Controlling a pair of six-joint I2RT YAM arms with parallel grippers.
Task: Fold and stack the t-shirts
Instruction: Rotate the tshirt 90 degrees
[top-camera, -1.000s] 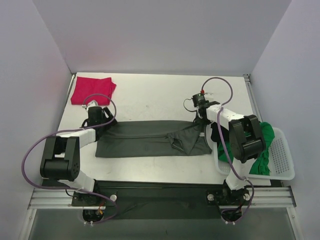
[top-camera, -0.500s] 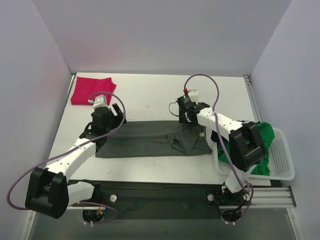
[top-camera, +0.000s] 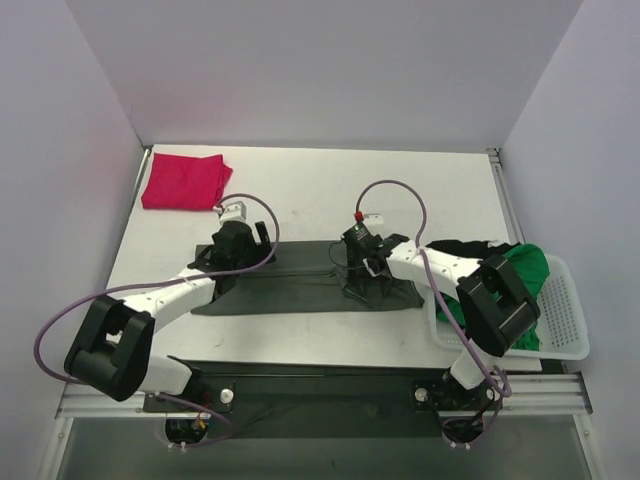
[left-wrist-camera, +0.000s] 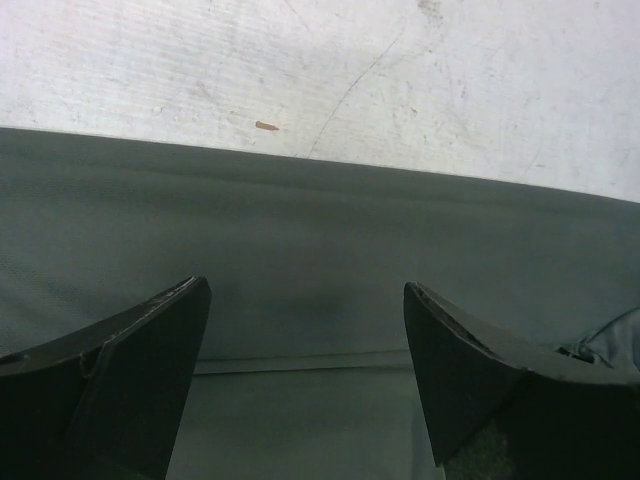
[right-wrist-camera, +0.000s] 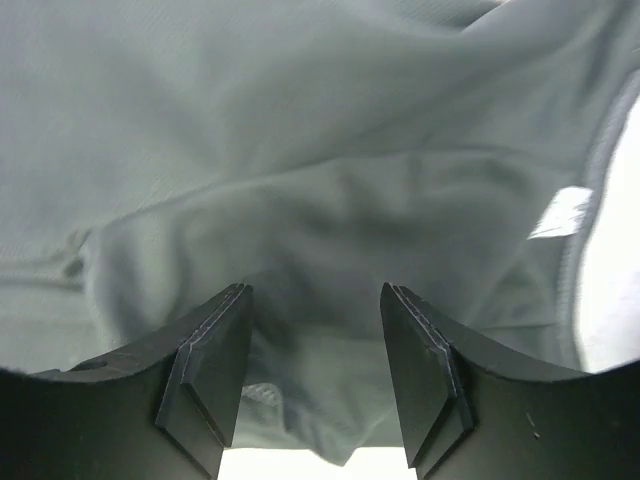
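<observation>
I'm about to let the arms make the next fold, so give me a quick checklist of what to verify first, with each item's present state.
1. Open left gripper over the dark grey-green shirt: ok.
2. Open right gripper, nothing pinched: ok.
3. That shirt lying flat: not ok, its right end is bunched.
4. Folded magenta shirt apart at the far left corner: ok.
5. Waiting green shirt and black shirt at the basket: ok.

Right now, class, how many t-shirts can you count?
4: a magenta-red t-shirt folded far left, a grey-green t-shirt spread mid-table, a black t-shirt and a green t-shirt bundled at the basket; more may hide underneath.
</observation>
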